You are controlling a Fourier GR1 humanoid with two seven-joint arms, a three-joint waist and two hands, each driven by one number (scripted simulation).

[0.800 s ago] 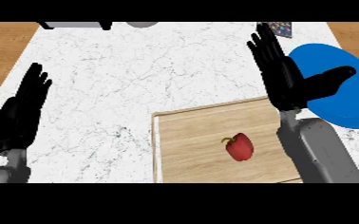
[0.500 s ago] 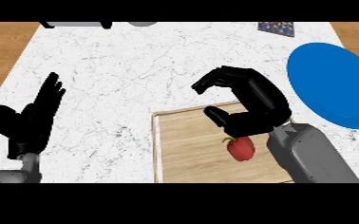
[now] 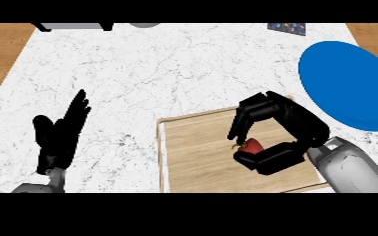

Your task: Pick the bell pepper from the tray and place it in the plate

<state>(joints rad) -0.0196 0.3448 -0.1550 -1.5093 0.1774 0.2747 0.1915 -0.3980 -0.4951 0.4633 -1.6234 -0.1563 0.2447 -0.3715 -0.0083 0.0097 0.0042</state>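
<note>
Red bell pepper (image 3: 252, 145) lies on the wooden tray (image 3: 199, 155), inside the curl of the right hand (image 3: 284, 125). Fingers arch over it from the far side and the thumb comes in beneath it on the near side; pepper sits in the gap between them. Contact looks likely on the thumb side, but cannot confirm the fingers are touching. Judged as closing on the pepper, not yet lifted. Stem end points away from the palm, toward the fingertips; the pepper is too rounded here to give a clear long axis.

Blue plate (image 3: 341, 82) lies to the outer side of the right hand and farther from the robot, near the tray's far right corner. Judgement: the coming move is a lift, then a carry outward and away to the plate. Nothing stands between hand and plate; only the tray's edge must be cleared.

Left hand (image 3: 60, 132) is held open, fingers straight, above the white marble surface (image 3: 148, 70), well apart from the tray. Right hand is plainly the nearer one.
</note>
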